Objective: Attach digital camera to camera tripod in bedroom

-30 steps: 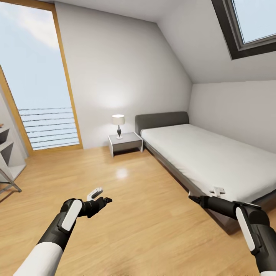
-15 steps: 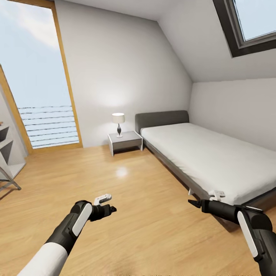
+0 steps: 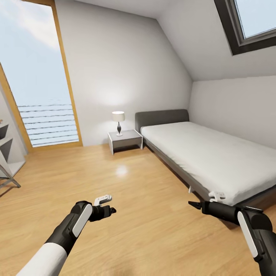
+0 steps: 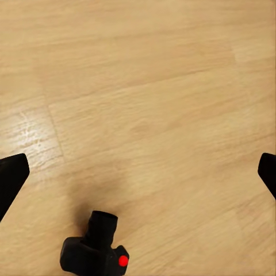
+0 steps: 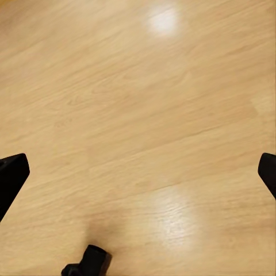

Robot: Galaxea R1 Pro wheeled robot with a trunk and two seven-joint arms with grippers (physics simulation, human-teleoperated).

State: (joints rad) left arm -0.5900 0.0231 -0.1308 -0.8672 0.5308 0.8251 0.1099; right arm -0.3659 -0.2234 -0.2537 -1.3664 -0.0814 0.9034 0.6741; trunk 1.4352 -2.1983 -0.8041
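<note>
Digital camera [image 4: 95, 252], a small chunky black body with a stubby lens barrel and a red dot, lies on the light wood plank floor [image 3: 145, 207] of the bedroom; the left wrist view has it whole between the two finger lines, and the right wrist view catches just its top [image 5: 87, 262] at the frame edge. I cannot find it in the head view.

The left pincer [image 3: 108, 209], black with a white clip above its wrist, is held out low over the floor; in its own wrist view the two black fingertips [image 4: 11, 178] stand at opposite edges of the frame, spread wide, with nothing between them but floorboards. The right pincer [image 3: 193, 204], also black, reaches forward just beside the near corner of the bed; its fingertips [image 5: 11, 175] are likewise far apart and hold nothing.

The grey-framed bed with a white mattress [image 3: 203, 157] runs along the pale grey wall [image 3: 126, 69] under the sloped ceiling, where a dark-framed skylight [image 3: 245, 27] sits. A small grey bedside table [image 3: 125, 141] stands just beside the headboard, carrying a lamp with a white shade and dark base [image 3: 118, 122]. A tall oak-framed glass door with thin dark railing lines seen through its lower part [image 3: 38, 76] opens the far wall onto sky. Part of a pale shelf unit, with a separate slanted-leg piece in front, shows at the room's left edge.
</note>
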